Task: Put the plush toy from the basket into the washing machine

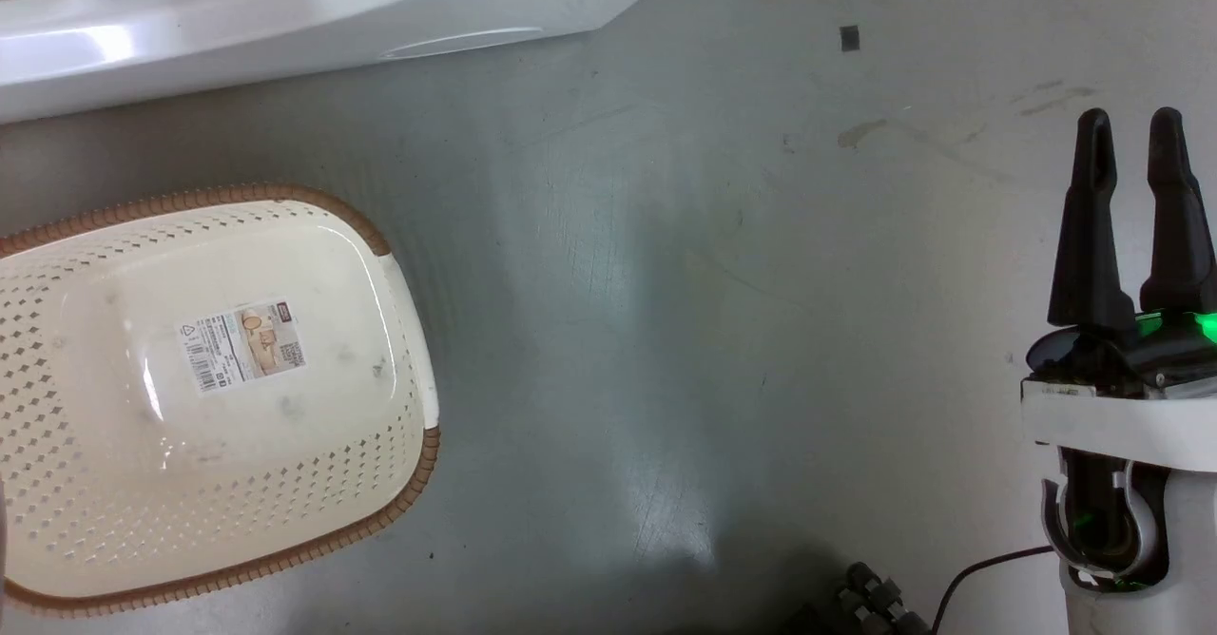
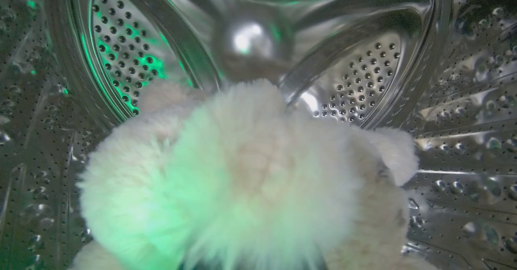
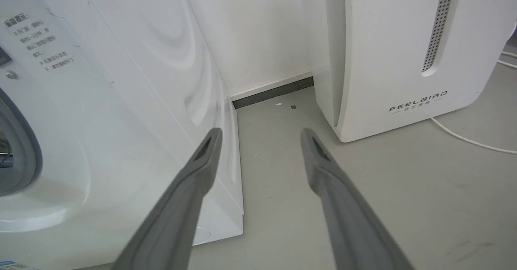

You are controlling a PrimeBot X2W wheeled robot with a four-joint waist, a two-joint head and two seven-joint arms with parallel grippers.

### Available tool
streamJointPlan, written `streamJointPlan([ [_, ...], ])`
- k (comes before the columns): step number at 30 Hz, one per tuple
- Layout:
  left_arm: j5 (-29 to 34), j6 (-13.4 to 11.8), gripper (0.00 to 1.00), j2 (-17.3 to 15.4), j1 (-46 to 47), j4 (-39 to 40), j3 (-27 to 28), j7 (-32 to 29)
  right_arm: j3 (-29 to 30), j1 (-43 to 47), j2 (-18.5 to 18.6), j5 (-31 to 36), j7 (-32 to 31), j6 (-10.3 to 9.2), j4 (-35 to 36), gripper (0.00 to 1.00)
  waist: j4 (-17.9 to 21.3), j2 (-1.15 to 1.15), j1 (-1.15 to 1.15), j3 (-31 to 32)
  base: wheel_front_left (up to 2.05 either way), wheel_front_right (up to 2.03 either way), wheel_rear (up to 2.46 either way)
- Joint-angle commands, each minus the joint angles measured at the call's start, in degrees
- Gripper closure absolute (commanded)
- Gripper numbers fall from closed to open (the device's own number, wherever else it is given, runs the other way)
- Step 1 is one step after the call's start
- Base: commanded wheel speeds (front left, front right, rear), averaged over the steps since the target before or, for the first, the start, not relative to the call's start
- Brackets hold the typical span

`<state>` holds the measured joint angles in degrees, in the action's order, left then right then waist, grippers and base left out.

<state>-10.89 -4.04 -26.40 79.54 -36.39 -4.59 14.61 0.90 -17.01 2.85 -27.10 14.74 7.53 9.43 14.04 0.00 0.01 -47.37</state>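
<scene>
Grey, scuffed concrete floor runs up to the foot of the big white front-loading washing machine, and that machine is what everything here sits around. Just in front of it lies the oval cream-white perforated plastic basket with the brown woven-look rim, its stickered bottom bare. The large fluffy cream plush toy is well inside the machine, slumped on the floor of the shiny perforated steel drum, with the back wall close behind it and a green glow washing over its fur.

By my reckoning the main part is done: the toy is out of the basket and in the washer. What looks left is for the left arm to let go, if it hasn't, and draw back out through the porthole without dragging the fur along.

As for the left gripper, shaggy fur covers the place where its fingers would rise, so I cannot tell whether it is clamped on the toy or has released it.

Off to the machine's side, the right gripper hangs over bare floor, its two long dark fingers spread fully apart, holding and touching nothing. It points toward the gap between the washing machine's corner and a tall white FEELBIRD-marked appliance.
</scene>
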Motion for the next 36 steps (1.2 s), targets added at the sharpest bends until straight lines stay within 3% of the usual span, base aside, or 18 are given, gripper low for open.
streamJointPlan([
  [1, 0.5, -0.1, 0.00, -0.3, 1.1, -0.1, 0.1, 0.4, -0.1, -1.2, 0.0, -0.4, 0.3, -0.04, 0.1, 0.00, -0.1, 0.00, -0.01, 0.0, 0.00, 0.00, 0.00],
  [3, 0.6, 0.9, 0.00, 0.3, -0.1, -1.7, -0.3, 0.4, -0.4, -1.2, 0.0, -0.2, 0.3, -0.04, -0.4, 0.00, -0.5, 0.00, -0.01, 0.7, 0.00, 0.00, 0.00],
  [12, -0.1, 0.4, 0.00, 2.6, -9.6, -0.5, 2.1, 0.4, -0.7, -0.7, 0.0, 0.5, 0.3, -0.04, -1.2, 0.00, -1.5, 0.00, -0.01, 5.1, 0.00, 0.00, 0.00],
  [23, 0.2, 0.9, 0.00, 5.8, -23.1, 3.7, 6.0, 0.4, -1.1, 1.7, 0.0, 2.1, 0.3, -0.04, -2.3, 0.00, -3.9, 0.00, -0.01, 12.1, 0.00, 0.00, 0.00],
  [36, 4.7, -0.4, 0.00, 11.4, -41.9, 12.7, 7.7, 0.4, -2.1, 6.2, 0.0, 4.0, 0.3, -0.04, -4.0, 0.00, -7.3, 0.00, -0.01, 23.6, 0.00, 0.00, 0.00],
])
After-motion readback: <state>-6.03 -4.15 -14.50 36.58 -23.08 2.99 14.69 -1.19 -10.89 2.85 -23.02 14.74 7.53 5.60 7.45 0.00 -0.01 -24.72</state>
